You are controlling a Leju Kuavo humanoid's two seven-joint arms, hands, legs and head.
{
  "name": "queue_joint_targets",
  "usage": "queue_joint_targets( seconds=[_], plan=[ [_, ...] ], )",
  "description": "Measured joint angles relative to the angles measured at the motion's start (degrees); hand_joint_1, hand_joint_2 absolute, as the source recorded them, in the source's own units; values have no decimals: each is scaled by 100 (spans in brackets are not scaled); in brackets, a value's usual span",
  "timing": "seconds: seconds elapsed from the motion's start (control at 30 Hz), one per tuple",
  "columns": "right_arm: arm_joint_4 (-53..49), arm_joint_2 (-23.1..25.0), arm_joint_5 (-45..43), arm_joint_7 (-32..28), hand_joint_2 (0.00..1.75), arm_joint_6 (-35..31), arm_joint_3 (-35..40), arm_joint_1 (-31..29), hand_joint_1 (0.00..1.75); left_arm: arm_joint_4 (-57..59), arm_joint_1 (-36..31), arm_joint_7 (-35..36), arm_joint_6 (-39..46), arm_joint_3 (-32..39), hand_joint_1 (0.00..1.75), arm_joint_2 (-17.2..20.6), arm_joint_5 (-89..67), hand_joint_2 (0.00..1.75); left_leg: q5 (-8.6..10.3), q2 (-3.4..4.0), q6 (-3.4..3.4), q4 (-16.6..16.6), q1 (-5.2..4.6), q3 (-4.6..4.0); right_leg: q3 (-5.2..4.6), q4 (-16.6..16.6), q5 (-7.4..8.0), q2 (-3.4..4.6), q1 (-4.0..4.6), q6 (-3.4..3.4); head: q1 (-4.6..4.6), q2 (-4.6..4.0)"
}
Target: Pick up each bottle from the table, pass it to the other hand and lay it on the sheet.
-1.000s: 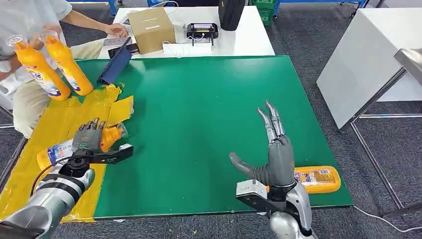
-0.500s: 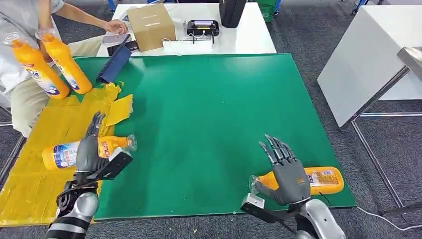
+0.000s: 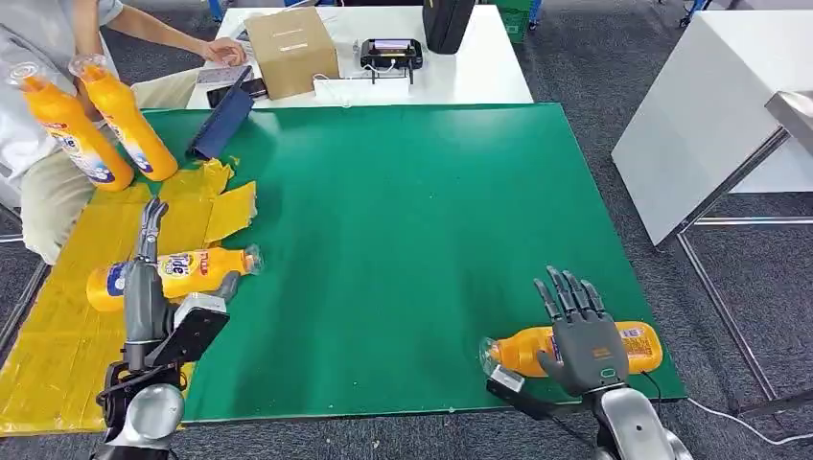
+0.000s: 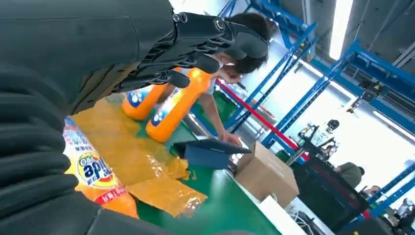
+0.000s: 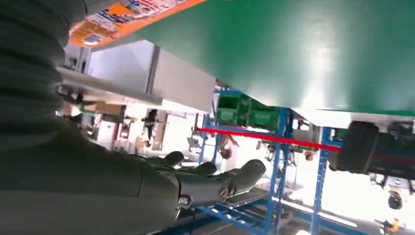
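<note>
One bottle [image 3: 173, 273] lies on the yellow sheet [image 3: 58, 355] beside my empty, spread left hand [image 3: 146, 287]; my spread right hand [image 3: 583, 335] covers, ungripped, the bottle at the table's near edge [image 3: 575, 347].

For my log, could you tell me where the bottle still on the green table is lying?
In the head view, the bottle lies on its side at the table's near right corner, under the right hand.
</note>
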Motion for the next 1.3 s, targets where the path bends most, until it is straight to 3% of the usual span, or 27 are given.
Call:
queue_joint_targets(
  seconds=[0.17, 0.37, 0.63, 1.0, 1.13, 1.2, 1.3],
  plan=[
    [216, -129, 46, 103, 175, 351, -190, -26, 0, -260, 184, -168, -289, -122, 0, -35, 484, 175, -1, 0, 1, 0, 0, 2, 1, -1, -1, 0, 0, 0, -2, 0],
    [457, -356, -494, -83, 175, 560, -391, -69, 0, -488, 318, -330, -370, -300, 0, -48, 716, 175, -7, 0, 3, 0, 0, 22, 15, -3, -4, 0, 0, 1, 0, 0],
    [686, -485, -774, -160, 175, 590, -607, -100, 0, -564, 364, -371, -355, -476, 0, -48, 759, 175, -27, -1, 12, -1, 0, 81, 20, -8, -24, 0, -3, 6, -2, 0],
    [948, -531, -817, -144, 175, 680, -686, -220, 0, -549, 360, -387, -296, -570, 0, -48, 882, 175, -28, 0, 13, -1, 1, 98, 37, -18, -24, 1, -3, 9, -2, 0],
    [1001, -470, -1415, -851, 175, 246, -691, -255, 0, -527, 364, -391, -248, -577, 0, -48, 930, 175, -28, -1, 14, -1, 1, 96, 41, -18, -19, 1, -4, 14, 0, 0],
    [834, -284, -1863, -1431, 175, -244, -682, -139, 0, -525, 383, -417, -248, -573, 0, -50, 945, 175, -22, -4, 16, -1, 0, 78, 91, -17, -11, 0, -4, 20, 0, 0],
    [255, 89, -2658, -2030, 175, -372, -492, 25, 0, -518, 393, -487, -250, -573, 0, -70, 949, 175, -17, 5, 16, 0, 1, 62, 68, -12, -5, 4, -1, 24, -7, 0]
  ],
)
